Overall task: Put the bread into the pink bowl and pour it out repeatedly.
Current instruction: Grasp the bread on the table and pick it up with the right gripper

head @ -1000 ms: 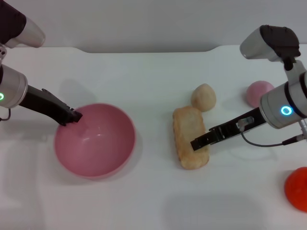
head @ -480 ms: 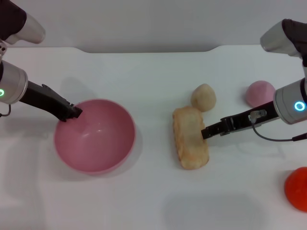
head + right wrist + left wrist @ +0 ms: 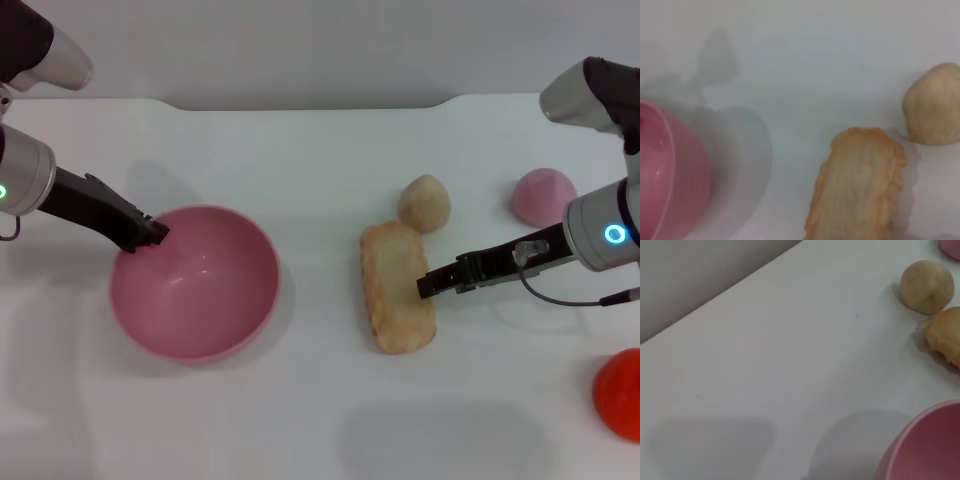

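Right end effector [image 3: 424,286] is at the edge of the bread [image 3: 397,287].

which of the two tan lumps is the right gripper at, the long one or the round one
The long one: the right gripper is at the edge of the bread, the flat ridged loaf. The small egg-shaped lump sits just behind the loaf, clear of the gripper.
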